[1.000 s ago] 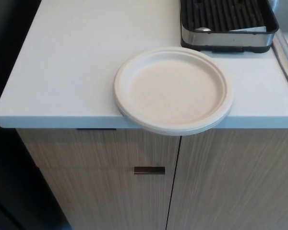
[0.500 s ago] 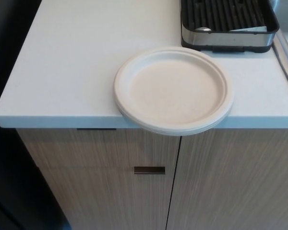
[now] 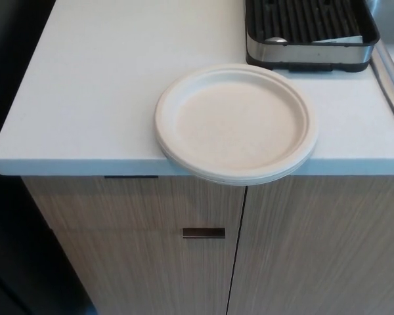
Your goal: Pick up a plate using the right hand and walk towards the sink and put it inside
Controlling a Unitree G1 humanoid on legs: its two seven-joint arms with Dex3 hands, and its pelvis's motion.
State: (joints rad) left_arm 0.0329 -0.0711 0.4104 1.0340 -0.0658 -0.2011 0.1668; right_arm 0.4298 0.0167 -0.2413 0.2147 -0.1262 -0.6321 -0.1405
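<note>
Plate: pale, round, disposable type; appears to be a small stack, judging by the layered rim at the near edge. It lies flat on the white counter, at the front, with its near rim overhanging the counter edge above the cabinet doors.
Surroundings: a black-and-steel dish rack stands just behind the plate, apart from it. A metal edge at far right is probably the sink rim; the basin itself is out of frame.
Right hand: not in view; finger state cannot be told.
Left hand: not in view; finger state cannot be told.
Key relation: the plate sits slightly right of picture centre, so by judgement it favours the right arm. Being round, it has no long axis; the overhanging near rim is the accessible grasp point, reachable from below and in front.
Task status: pick-up not yet begun.
Risk: a grip may lift several plates, or tip the stack off the edge.
</note>
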